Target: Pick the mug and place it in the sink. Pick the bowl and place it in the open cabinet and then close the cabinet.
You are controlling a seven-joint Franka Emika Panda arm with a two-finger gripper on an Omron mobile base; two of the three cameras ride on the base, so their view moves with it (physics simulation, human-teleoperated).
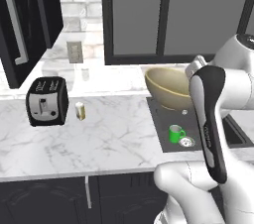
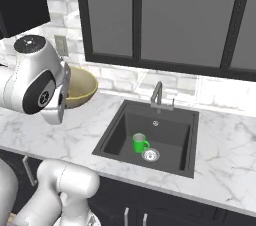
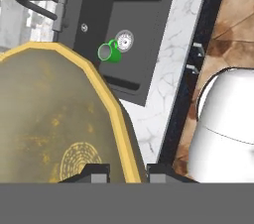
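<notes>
Green mug (image 2: 140,143) sitting upright inside the black sink (image 2: 172,120) at lower centre of the right base view, just beside the steel drain (image 2: 150,155), so reading the first half of the task as done. Olive-gold bowl (image 1: 168,87) riding raised above the marble table (image 1: 99,134) at centre right of the left base view, not resting on it. Hand (image 3: 128,172) pinching the bowl's yellow rim at the bottom of the hand view, one dark fingertip inside the rim and one outside, jaws nearly together and clamped on the bowl. Black cabinet (image 1: 27,20) waiting at upper left of the left base view, its door swung open and silver bar handle (image 1: 15,25) showing. Remaining, judging from this: carrying the bowl over past the toaster (image 1: 47,101), setting it inside the cabinet, letting go, then pushing the door shut.
</notes>
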